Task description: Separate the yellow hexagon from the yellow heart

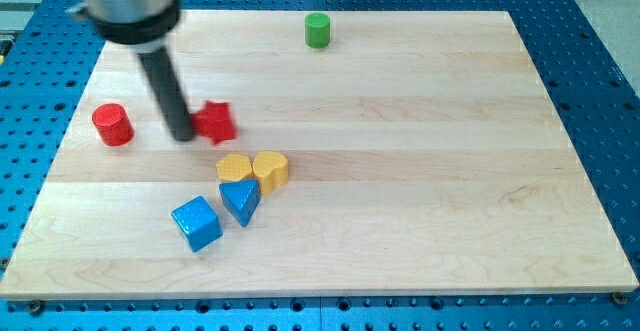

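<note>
The yellow hexagon [234, 167] and the yellow heart [271, 170] lie side by side and touching, left of the board's middle, the hexagon on the left. My tip [182, 134] stands above and to the left of them, right beside the red star [215, 122] on its left side. The rod rises up and to the left from the tip.
A red cylinder [113, 124] lies at the left. A blue triangular block [240, 201] sits just below the yellow pair and a blue cube [196, 223] lies lower left of it. A green cylinder [317, 30] stands near the board's [430, 161] top edge.
</note>
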`<state>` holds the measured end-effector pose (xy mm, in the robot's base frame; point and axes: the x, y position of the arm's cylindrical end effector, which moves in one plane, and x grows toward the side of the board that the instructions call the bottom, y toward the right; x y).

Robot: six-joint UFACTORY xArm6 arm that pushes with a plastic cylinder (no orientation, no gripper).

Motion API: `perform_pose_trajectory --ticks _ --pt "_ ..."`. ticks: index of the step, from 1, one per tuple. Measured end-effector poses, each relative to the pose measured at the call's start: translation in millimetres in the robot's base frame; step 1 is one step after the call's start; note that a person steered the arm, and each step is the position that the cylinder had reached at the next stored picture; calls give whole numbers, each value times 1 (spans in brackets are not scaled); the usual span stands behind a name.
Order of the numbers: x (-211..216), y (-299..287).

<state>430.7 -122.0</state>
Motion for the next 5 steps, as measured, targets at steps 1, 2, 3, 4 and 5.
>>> perform_pose_trajectory --ticks 1,2,3,4,5 --pt "1 55" --pt "22 69" --pt "22 99" --pt "43 70" --pt "68 15"
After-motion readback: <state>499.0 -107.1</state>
